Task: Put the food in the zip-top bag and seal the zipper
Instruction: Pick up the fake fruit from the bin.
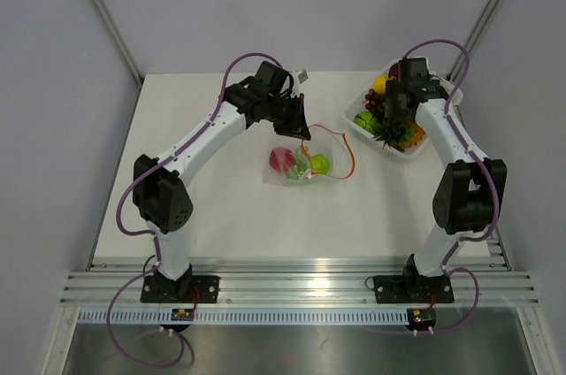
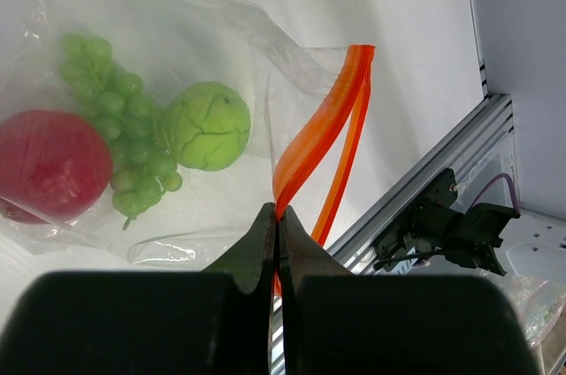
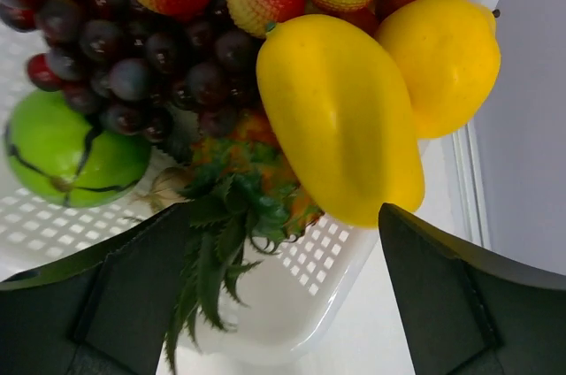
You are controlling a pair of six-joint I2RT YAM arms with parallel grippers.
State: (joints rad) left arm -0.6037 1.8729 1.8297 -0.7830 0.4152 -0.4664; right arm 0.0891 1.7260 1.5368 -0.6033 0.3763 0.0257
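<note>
The clear zip-top bag [image 1: 305,163] lies mid-table with a red fruit [image 1: 281,158], green grapes and a green round fruit [image 1: 319,164] inside; they also show in the left wrist view [image 2: 205,125]. My left gripper [image 2: 279,216] is shut on the orange-red zipper [image 2: 320,136] at the bag's mouth, which gapes open. My right gripper [image 3: 283,242] is open and empty, hovering over the white tray [image 3: 309,304]. Under it lie a yellow mango-like fruit [image 3: 340,114], a lemon [image 3: 442,61], dark grapes [image 3: 133,52], strawberries, a small pineapple and a green fruit [image 3: 66,154].
The white tray [image 1: 364,130] stands at the table's back right, close to the right wall. The aluminium rail [image 1: 301,286] runs along the near edge. The left arm reaches across the table's middle to the bag.
</note>
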